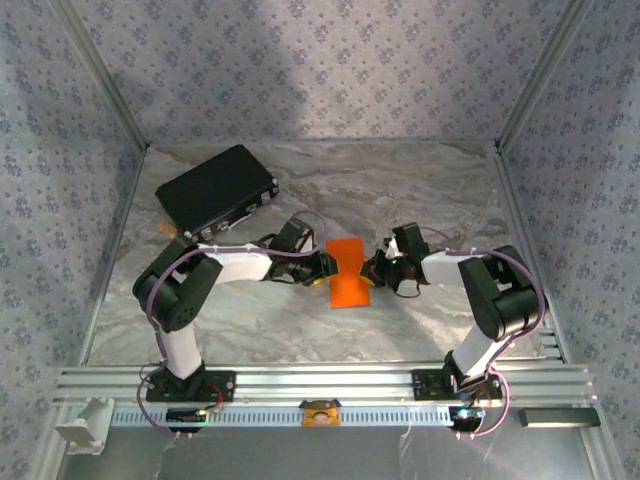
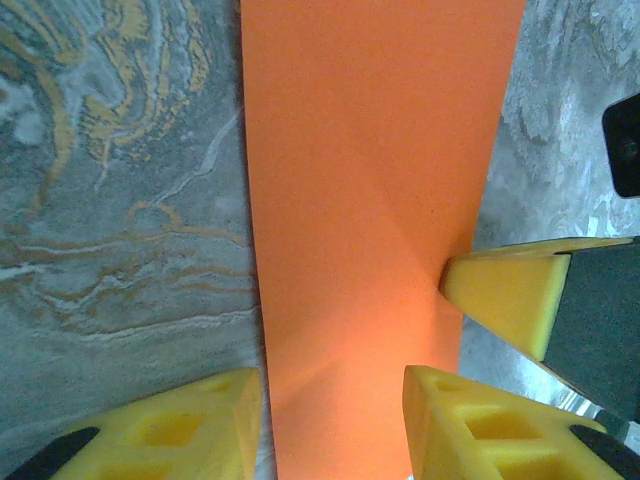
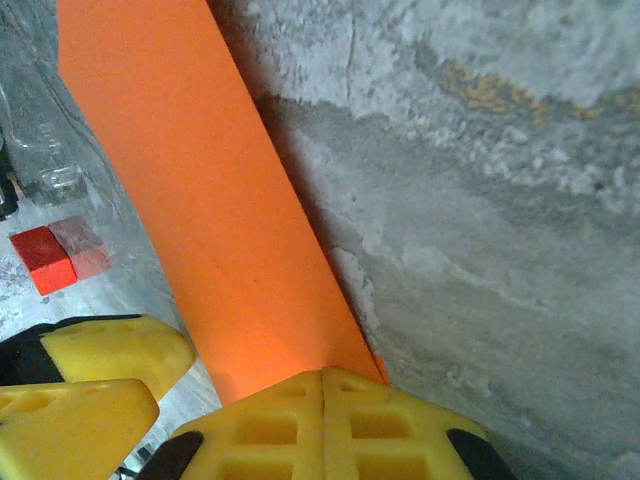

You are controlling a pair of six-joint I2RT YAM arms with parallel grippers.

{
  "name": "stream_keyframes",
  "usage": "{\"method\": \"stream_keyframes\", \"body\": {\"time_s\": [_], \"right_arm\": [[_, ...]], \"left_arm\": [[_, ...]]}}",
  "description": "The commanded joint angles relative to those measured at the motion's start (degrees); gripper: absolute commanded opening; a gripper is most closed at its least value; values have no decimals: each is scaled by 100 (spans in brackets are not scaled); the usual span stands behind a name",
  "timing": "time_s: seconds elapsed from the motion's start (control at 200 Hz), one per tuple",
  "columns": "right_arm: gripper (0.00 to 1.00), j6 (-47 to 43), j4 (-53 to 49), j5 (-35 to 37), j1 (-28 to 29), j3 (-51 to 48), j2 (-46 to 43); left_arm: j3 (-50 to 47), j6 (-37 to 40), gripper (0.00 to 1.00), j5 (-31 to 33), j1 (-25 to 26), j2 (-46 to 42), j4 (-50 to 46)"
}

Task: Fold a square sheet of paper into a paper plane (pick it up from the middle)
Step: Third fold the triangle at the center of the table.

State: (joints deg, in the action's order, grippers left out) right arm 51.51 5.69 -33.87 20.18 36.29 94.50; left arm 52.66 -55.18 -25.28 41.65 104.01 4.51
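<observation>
1. Grey marbled tabletop (image 1: 420, 190) w/ patterned walls on three sides. Alu rail (image 1: 320, 385) runs along the near edge at 6 o'clock and carries both arm bases.
2. Orange paper sheet (image 1: 350, 272) lies about mid-tabletop, folded to a narrow oblong w/ long edges running 12 to 6. Left wrist cam: same sheet (image 2: 370, 200) as a tall strip w/ a faint diagonal crease.
3. Black case (image 1: 217, 187) sits well apart from the sheet, at approx 10 o'clock from it.
4. Left pincer (image 1: 322, 266) is at the sheet's 9 o'clock side. Wrist cam: left pincer (image 2: 330, 385) has its jaws apart and straddles the strip. One yellow finger (image 2: 170, 430) is just off the left edge; the other overlaps the right edge.
5. Right pincer (image 1: 378, 268) is at the sheet's 3 o'clock side. Wrist cam: right pincer (image 3: 322, 378) is closed, yellow pads meeting on a seam, tip right at the sheet's (image 3: 220, 220) edge. Can't tell if the edge is nipped between the pads or only touched.
6. Left cam also catches the right pincer's yellow tip touching the strip's right edge at 3 o'clock.
7. Small red block (image 3: 42, 262) at 9 o'clock in the right wrist cam, apart from the sheet.
</observation>
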Motion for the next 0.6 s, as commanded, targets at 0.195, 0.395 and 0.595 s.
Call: {"method": "stream_keyframes", "body": {"time_s": [0.195,0.395,0.595], "right_arm": [[7,31,-461,319,55,-156,146],[7,23,-430,307,51,-162,133],[8,21,-438,311,46,-158,147]], "left_arm": [[212,-36,41,-245,56,269,53],[204,-42,41,-302,63,241,159],[132,-81,40,-232,62,83,309]]}}
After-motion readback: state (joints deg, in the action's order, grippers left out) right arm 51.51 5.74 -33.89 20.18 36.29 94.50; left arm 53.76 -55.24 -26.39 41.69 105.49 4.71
